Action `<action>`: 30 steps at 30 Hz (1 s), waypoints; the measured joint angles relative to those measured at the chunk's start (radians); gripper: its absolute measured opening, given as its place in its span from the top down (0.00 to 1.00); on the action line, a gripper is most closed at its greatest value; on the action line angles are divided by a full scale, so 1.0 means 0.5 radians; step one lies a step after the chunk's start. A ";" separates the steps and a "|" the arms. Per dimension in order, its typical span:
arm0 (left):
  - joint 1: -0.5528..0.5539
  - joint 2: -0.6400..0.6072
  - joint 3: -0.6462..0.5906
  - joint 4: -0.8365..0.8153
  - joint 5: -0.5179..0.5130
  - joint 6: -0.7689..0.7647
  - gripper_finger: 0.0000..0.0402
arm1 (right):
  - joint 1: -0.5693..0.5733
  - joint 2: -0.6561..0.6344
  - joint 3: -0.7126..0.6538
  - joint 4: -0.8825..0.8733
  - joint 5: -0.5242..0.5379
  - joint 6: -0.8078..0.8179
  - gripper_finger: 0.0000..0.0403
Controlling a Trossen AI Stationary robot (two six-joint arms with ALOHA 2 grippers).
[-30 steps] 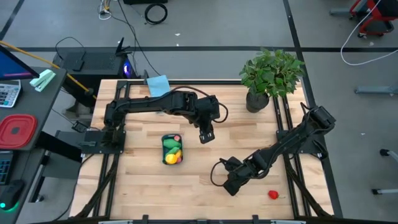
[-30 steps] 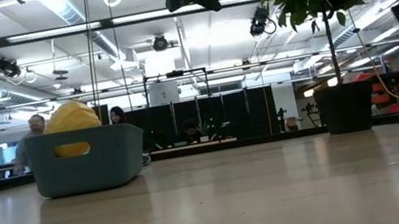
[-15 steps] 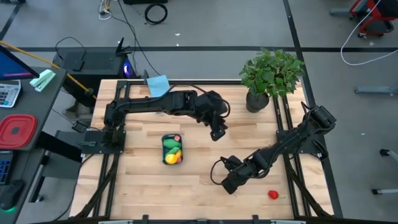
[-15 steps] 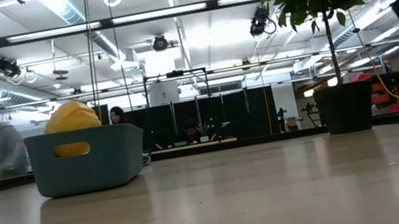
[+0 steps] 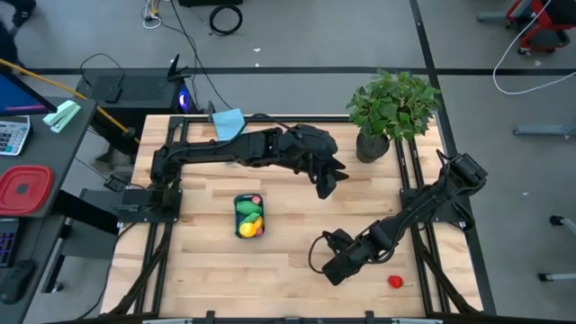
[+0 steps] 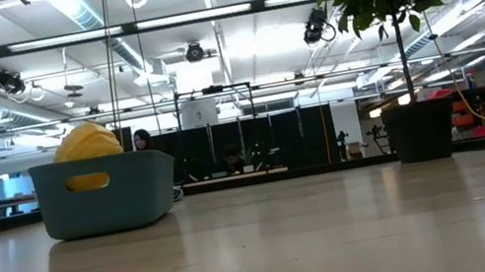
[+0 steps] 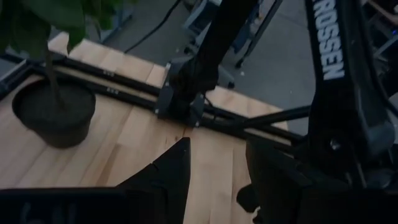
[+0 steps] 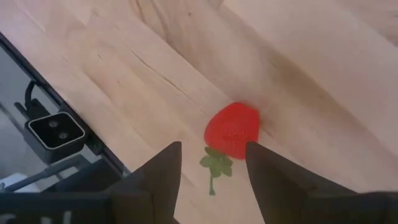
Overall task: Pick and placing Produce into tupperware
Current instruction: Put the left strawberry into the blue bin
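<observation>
The dark teal tupperware (image 5: 249, 217) sits left of the table's middle, holding yellow, green and red produce. In the low view the tupperware (image 6: 104, 192) shows a yellow piece (image 6: 86, 141) above its rim. A red strawberry (image 5: 394, 282) with a green stem lies on the table near the right near corner. Another strawberry (image 8: 233, 130) lies just ahead of my open, empty right gripper (image 8: 211, 174). My right gripper (image 5: 335, 267) is low, to the first strawberry's left. My left gripper (image 5: 326, 184) hangs open and empty, high over the table's middle, and in its wrist view the left gripper (image 7: 214, 180) faces the right arm's base.
A potted plant (image 5: 391, 108) stands at the far right corner, close to my left gripper. Its pot (image 7: 53, 112) shows in the left wrist view. A light blue cloth (image 5: 229, 121) lies at the far edge. A red container (image 5: 22, 189) rests on the side desk, left of the table.
My left gripper has moved from beside the tupperware toward the table's right and slightly toward the far edge, nearing the plant. It has risen almost out of the low view. The tupperware and the strawberries have stayed put.
</observation>
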 joint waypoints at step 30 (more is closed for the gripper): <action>0.000 0.000 0.000 0.047 0.001 0.002 0.60 | 0.111 0.187 0.000 0.004 0.037 0.110 0.34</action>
